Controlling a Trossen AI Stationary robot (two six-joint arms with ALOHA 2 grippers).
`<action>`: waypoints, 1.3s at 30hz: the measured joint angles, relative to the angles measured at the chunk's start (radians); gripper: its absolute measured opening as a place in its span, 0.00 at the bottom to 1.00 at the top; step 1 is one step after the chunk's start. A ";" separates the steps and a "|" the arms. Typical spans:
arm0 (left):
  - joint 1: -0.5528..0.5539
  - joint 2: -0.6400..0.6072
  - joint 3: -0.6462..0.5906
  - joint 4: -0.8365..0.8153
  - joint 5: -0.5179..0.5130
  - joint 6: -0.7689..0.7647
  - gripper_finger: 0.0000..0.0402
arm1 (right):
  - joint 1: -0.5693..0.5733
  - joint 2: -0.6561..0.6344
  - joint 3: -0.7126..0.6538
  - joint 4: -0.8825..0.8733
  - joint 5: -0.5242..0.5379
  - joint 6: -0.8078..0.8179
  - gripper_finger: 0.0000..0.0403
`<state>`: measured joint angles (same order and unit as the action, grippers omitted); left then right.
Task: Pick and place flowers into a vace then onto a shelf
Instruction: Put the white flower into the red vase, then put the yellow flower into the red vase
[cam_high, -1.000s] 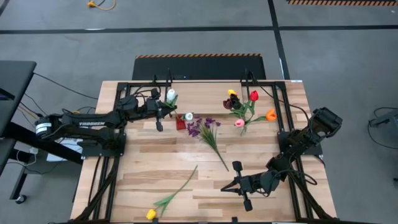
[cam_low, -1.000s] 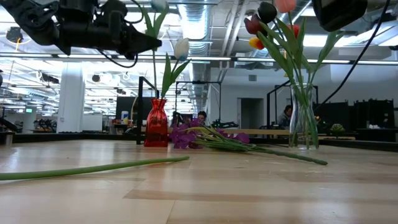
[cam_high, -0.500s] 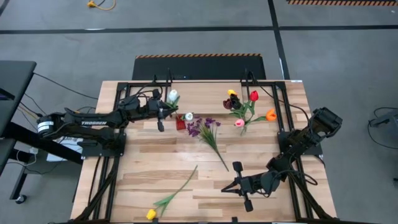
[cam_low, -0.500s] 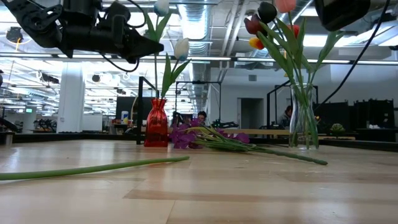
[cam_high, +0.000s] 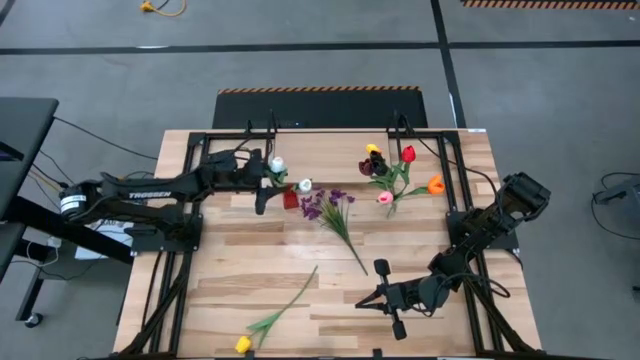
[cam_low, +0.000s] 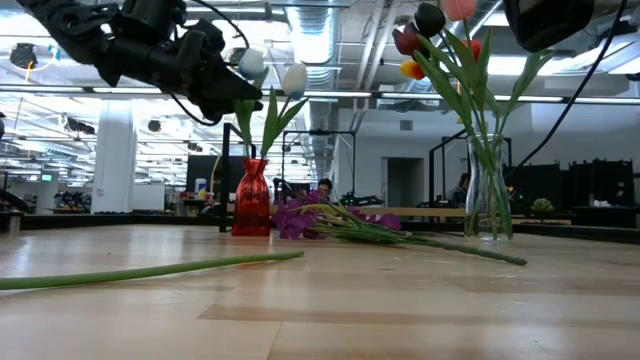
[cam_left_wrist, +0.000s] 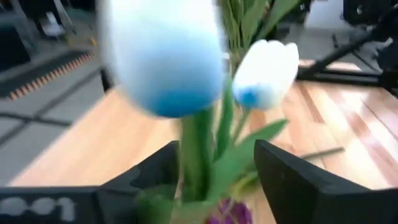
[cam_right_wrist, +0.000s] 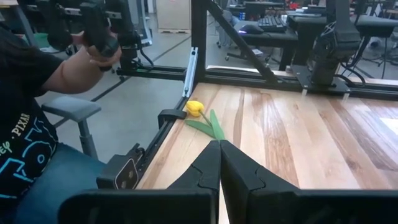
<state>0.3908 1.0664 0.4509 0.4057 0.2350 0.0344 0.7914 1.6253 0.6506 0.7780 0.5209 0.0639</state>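
Left gripper (cam_high: 270, 178) is up over the red vase (cam_high: 290, 197) at the back left of the table (cam_high: 250, 260); in the left wrist view its fingers (cam_left_wrist: 292, 180) stand apart on either side of a white tulip's stem (cam_left_wrist: 198, 158), not pinching it, so the flower is released; that white tulip (cam_low: 252, 63) stands in the red vase beside a second white tulip (cam_low: 292, 78). Right gripper (cam_high: 366, 301) is held up above the table near the front right, fingers (cam_right_wrist: 205, 168) pressed together on nothing. Clear glass vase (cam_low: 487, 190) at back right holds red, orange, yellow, pink and dark tulips (cam_high: 400, 170); purple sprig (cam_high: 330, 210) lies flat between the two vases; yellow tulip (cam_high: 262, 325) lies on the table near the front left edge. A person (cam_right_wrist: 25, 99) sits beyond the table edge in the right wrist view.
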 joint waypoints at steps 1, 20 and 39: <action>0.000 0.000 0.015 -0.039 0.005 -0.008 0.51 | 0.000 0.000 0.000 0.000 0.000 0.001 0.00; 0.000 -0.283 0.117 -0.497 0.003 -0.021 0.54 | 0.000 0.000 0.000 -0.016 0.004 0.047 0.00; -0.315 -0.707 -0.059 -0.525 -0.009 -0.224 0.54 | -0.045 0.175 0.185 -0.149 -0.071 0.107 0.00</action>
<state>0.0763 0.3595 0.3918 -0.1192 0.2261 -0.1897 0.7467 1.8007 0.8358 0.6291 0.4503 0.1714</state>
